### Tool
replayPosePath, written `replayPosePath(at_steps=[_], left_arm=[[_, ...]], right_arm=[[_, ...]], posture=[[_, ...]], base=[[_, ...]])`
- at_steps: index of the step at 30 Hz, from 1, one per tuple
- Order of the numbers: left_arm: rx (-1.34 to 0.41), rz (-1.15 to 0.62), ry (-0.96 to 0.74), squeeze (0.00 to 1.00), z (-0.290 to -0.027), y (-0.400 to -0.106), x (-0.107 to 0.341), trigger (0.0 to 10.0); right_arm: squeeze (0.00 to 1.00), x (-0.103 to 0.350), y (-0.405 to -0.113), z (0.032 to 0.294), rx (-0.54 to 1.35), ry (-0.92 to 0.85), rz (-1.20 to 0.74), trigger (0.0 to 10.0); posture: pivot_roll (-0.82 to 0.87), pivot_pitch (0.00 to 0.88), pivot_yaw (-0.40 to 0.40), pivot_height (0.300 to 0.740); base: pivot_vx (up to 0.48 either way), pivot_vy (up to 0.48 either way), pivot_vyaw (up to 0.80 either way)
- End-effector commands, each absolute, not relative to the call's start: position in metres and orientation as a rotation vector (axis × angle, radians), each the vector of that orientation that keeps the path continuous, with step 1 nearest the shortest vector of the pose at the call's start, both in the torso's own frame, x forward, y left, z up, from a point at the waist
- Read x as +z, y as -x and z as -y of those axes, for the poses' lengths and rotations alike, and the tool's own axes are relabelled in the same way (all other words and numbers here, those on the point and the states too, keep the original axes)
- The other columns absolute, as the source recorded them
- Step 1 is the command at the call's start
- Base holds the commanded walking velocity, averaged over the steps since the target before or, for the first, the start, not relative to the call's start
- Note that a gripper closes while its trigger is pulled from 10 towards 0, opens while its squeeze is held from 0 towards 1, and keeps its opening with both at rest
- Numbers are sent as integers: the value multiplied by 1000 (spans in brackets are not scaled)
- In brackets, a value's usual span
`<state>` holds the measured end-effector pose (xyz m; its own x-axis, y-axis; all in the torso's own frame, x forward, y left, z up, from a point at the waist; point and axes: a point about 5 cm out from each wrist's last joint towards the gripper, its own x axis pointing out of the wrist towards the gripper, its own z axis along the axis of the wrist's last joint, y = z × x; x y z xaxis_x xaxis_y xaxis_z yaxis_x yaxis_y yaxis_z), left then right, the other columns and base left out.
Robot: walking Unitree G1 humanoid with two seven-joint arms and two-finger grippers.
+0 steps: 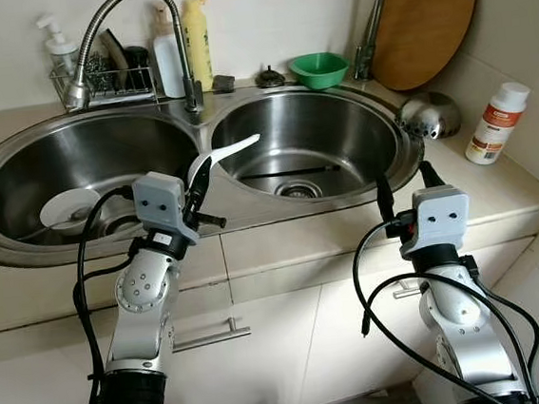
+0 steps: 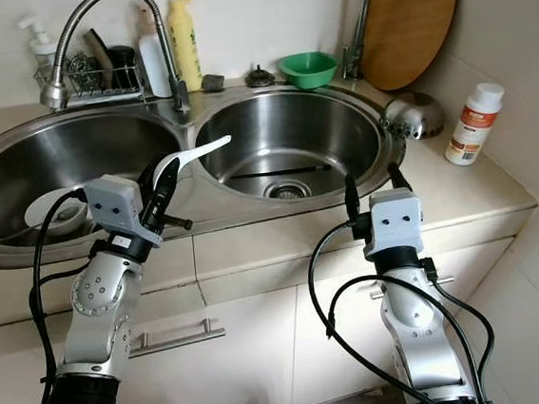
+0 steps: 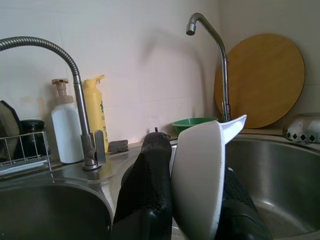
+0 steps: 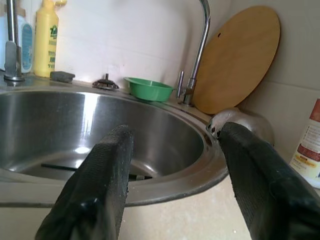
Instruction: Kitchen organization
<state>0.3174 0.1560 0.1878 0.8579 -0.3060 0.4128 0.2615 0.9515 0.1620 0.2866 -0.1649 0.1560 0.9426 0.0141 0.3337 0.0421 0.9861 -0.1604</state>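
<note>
Left gripper [image 1: 199,182] pinches my white spoon [image 1: 222,155], handle slanting toward right basin [image 1: 338,124] just ahead; right gripper [image 1: 403,183] spread, idle.

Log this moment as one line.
left gripper: shut on white spoon, above divider of sink | right gripper: open, at sink's front edge | black chopstick: in right basin

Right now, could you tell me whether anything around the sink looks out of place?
A thin dark stick, perhaps a chopstick, lies across the right basin floor by the drain. A white dish sits in the left basin. The left pincer holds a white spoon.
</note>
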Motion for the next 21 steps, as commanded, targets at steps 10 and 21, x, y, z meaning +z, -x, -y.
replayPosePath(at_steps=[10,21], left_arm=[[-375,354,-296,0,-164,-340,194,10000],[-478,287,-453,0,-170,-373,212,10000]], right_arm=[[1000,145,-286,166,-8,114,249,10000],[1000,137,-288,171,-61,80,182,10000]], posture=[[9,0,-14,740],[-9,0,7,740]], base=[[0,0,-560],[0,0,-509]])
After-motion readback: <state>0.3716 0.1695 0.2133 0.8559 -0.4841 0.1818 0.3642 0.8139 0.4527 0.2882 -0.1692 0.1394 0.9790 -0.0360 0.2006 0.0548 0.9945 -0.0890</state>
